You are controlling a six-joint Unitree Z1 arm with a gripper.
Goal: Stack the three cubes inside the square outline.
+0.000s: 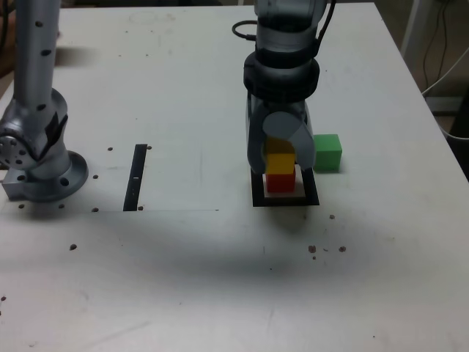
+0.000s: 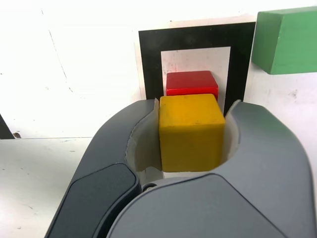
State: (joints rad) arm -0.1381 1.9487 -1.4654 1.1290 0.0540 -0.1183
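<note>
End effector (image 1: 280, 165) (image 2: 192, 106): pointed down over the outline (image 1: 286, 200) (image 2: 151, 64), jaws set narrow, one on each side of the yellow cube (image 1: 279, 163) (image 2: 190, 131). In the wrist view, both jaws lying close against opposite faces of that cube; impossible to tell whether gripping firmly or only just touching.

Yellow cube: seated squarely on top of the red cube (image 1: 279, 182) (image 2: 191, 83), edges roughly aligned, upright, not tilted.

Red cube: resting flat on the white centre of the outline, inside the black frame. White margin visible around it in the wrist view; no overlap with the black band.

Green cube (image 1: 327, 152) (image 2: 285, 42): flat on the tabletop (image 1: 220, 279), outside the outline, just beside its far corner on the exterior view's right. Apart from the stack and from the end effector.

Outline: thick black square frame, white centre, lying flat right of the middle in the exterior view. Near edge fully visible; far edge hidden there behind the end effector.

Strip (image 1: 136, 177): thin, black, straight, lying flat well apart from the outline on the exterior view's left.

Arm base (image 1: 37, 147): grey, round flange, standing at the exterior view's left edge.

Cable (image 1: 245, 29): black, looped beside the upper part of the arm.

Tabletop: white, matt, marked with scattered small dark specks and a faint pencilled line near the strip.
</note>
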